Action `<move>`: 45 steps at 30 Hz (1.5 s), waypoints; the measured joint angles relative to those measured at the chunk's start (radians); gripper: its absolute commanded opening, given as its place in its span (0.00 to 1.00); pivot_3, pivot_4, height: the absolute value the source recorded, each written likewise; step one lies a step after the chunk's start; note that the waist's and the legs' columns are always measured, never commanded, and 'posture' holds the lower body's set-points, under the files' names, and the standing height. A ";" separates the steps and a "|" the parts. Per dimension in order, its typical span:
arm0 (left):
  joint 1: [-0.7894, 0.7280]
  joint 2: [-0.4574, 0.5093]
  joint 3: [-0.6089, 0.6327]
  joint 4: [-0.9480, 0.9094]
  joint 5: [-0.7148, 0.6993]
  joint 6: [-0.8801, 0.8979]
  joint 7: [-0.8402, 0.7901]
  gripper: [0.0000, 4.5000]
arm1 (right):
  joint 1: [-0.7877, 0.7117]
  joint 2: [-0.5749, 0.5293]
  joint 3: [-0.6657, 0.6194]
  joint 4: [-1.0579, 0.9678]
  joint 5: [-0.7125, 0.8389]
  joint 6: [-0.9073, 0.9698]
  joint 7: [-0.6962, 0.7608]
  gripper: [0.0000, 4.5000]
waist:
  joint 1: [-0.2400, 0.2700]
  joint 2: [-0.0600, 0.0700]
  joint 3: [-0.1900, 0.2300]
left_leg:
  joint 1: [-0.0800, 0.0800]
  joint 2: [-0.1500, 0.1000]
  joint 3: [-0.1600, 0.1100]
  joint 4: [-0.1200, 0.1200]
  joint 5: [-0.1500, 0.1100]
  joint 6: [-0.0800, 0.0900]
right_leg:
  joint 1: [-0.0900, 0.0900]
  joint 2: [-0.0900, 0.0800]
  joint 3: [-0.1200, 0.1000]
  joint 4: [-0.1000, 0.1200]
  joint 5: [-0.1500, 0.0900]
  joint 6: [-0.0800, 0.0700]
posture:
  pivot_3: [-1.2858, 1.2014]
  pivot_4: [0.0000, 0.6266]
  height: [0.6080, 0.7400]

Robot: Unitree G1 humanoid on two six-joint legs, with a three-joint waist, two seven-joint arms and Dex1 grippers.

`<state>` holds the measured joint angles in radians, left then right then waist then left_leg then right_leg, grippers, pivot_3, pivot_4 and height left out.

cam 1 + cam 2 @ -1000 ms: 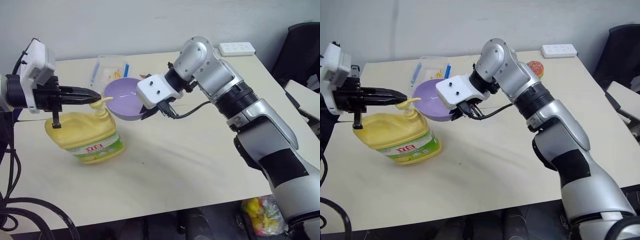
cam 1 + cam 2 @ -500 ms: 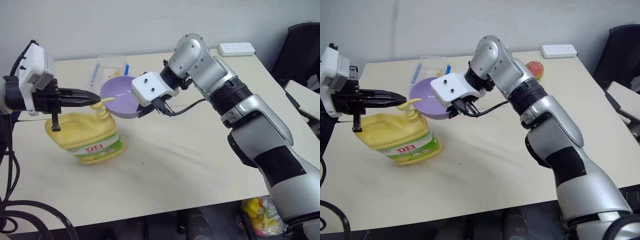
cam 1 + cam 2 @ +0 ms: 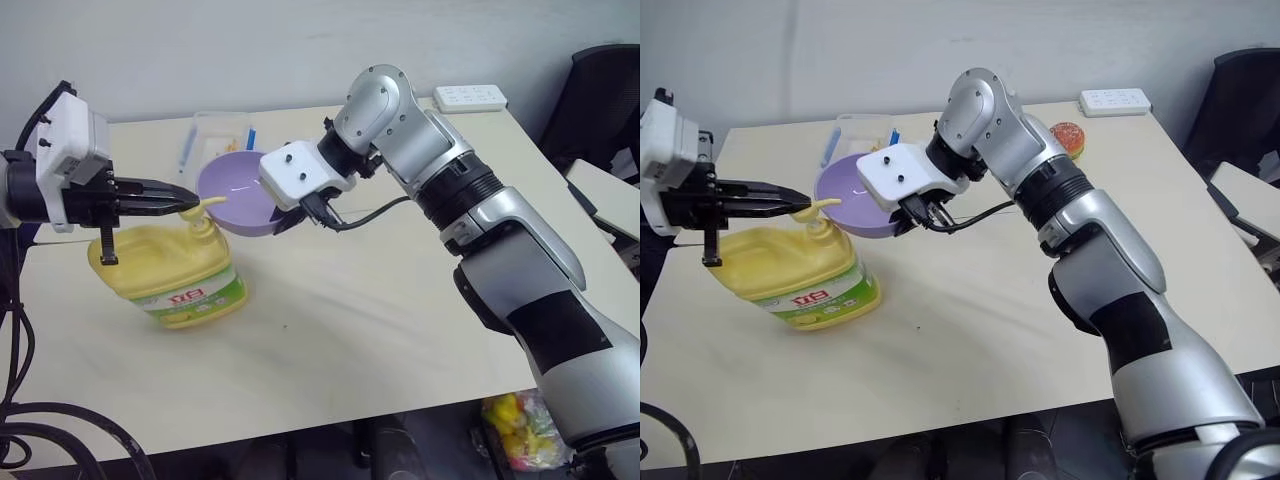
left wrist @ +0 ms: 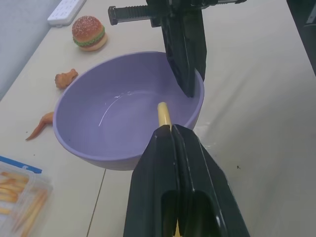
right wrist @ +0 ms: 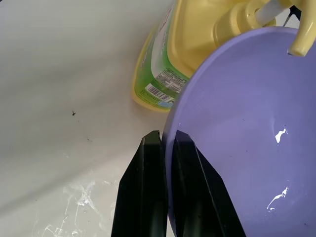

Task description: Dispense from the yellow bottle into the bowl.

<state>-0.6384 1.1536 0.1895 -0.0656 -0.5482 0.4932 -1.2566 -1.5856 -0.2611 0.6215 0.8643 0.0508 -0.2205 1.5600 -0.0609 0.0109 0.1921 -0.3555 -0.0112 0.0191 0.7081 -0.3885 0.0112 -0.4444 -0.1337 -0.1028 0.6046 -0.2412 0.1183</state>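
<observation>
Standing upright on the pale table (image 3: 330, 330), the yellow bottle (image 3: 170, 265) is seen at the robot's left, its green-and-white label facing the camera. The left gripper (image 3: 188, 199) is laid flat across the pump top, its two black fingers (image 4: 182, 163) pressed together with nothing between them. The pump spout pokes out past the fingertips, over the rim of the bowl (image 3: 240, 192). The bowl is held off the table, tilted, just beside the bottle's pump. The right gripper (image 5: 164, 148) is clamped on the bowl's rim, one finger inside the wall and one outside. A few glossy spots are seen on the bowl's floor, possibly liquid. A clear container (image 3: 215, 135) with blue trim lies behind the bowl.
</observation>
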 measured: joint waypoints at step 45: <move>0.024 -0.034 0.032 -0.001 -0.041 0.116 0.064 0.01 | 0.000 -0.057 0.094 -0.083 0.100 0.026 0.000 0.00 | 0.003 0.006 -0.004 | 0.003 0.005 0.005 0.002 -0.001 -0.002 | -0.001 0.000 0.001 0.006 -0.002 -0.003 | 0.52 0.24 1.00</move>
<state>-0.6142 1.1196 0.2218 -0.0669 -0.5896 0.6094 -1.1921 -1.5852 -0.3185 0.7158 0.7812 0.1504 -0.1944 1.5599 -0.0575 0.0171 0.1880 -0.3524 -0.0062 0.0240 0.7103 -0.3894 0.0095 -0.4453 -0.1332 -0.1019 0.6105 -0.2429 0.1151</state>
